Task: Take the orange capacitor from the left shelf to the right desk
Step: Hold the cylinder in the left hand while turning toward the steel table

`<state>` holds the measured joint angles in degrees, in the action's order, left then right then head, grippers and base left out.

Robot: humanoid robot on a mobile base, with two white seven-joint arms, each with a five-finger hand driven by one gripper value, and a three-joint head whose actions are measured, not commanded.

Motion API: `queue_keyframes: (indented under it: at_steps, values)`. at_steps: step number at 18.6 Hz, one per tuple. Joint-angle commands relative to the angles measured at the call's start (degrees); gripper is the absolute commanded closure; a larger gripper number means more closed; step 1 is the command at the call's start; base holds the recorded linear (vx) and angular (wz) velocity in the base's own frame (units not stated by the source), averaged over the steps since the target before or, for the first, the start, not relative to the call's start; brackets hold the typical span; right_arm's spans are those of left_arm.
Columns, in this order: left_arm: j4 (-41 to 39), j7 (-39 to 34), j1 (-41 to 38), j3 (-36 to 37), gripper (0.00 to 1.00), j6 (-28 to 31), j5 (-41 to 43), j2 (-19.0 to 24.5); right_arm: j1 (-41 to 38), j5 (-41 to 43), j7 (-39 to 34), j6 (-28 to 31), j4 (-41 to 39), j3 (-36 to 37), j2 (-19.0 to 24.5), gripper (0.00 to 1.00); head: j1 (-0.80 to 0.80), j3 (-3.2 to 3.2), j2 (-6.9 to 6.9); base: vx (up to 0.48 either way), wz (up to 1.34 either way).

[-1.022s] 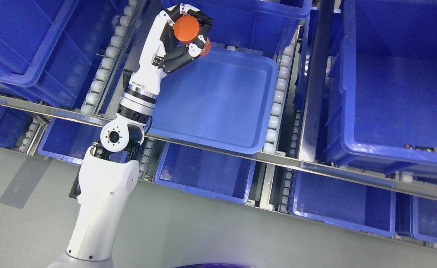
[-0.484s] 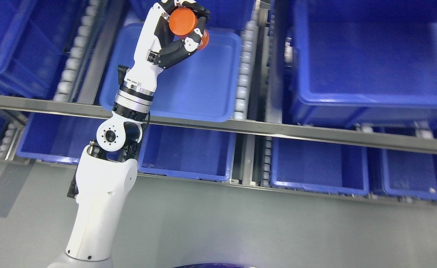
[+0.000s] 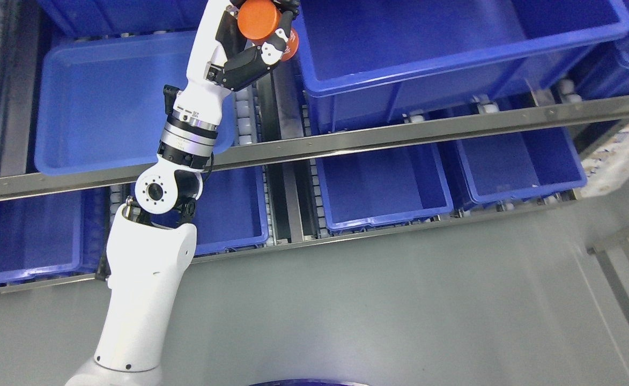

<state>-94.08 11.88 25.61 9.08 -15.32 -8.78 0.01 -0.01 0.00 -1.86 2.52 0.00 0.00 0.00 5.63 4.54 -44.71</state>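
Above the shelf's steel front rail point(image 3: 346, 140) | left hand point(image 3: 250, 43), glossy white-black fingers point(image 3: 263, 51) grasping round matte orange capacitor point(image 3: 259, 19) | smooth blue plastic bins point(image 3: 105, 102) below

A smooth grey floor point(image 3: 389, 311) is seen below a metal shelf rack with white roller tracks point(image 3: 244, 115). Blue plastic bins point(image 3: 443, 48) are held on two tiers, and a long steel rail point(image 3: 400, 134) is run across the front.

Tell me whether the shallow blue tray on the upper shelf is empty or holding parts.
Empty where visible: the shallow blue tray shows only bare blue floor. The left hand and its arm cover its right edge.
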Motion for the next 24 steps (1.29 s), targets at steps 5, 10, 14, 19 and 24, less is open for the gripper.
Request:
queue_keyframes:
  at_steps: [5,10,14,19,24]
  values:
    - [-0.5,0.0,0.1,0.6,0.99,1.0,-0.9,1.0,-0.1,0.0,0.0,0.0,-1.9,0.6,-1.0,0.0,0.0,0.0,0.0,-0.107,-0.53]
    - [-0.5,0.0,-0.2,1.3,0.99,1.0,-2.6,1.0,-0.1,0.0,0.0,0.0,-1.9,0.6,-1.0,0.0,0.0,0.0,0.0,-0.085,-0.54]
    - [-0.4,0.0,-0.3,0.5,0.99,0.8,-3.4,1.0,-0.1,0.0,0.0,0.0,-1.9,0.6,-1.0,0.0,0.0,0.0,0.0,-0.041,-0.38]
    - [-0.2,0.1,-0.4,0.0,0.98,0.7,-4.1,1.0,-0.1,0.0,0.0,-0.1,-1.9,0.6,-1.0,0.0,0.0,0.0,0.0,0.022,-0.24]
    - [-0.1,0.2,-0.3,-0.1,0.98,1.2,-4.2,1.0,-0.1,0.0,0.0,-0.1,-1.9,0.6,-1.0,0.0,0.0,0.0,0.0,0.029,-0.36]
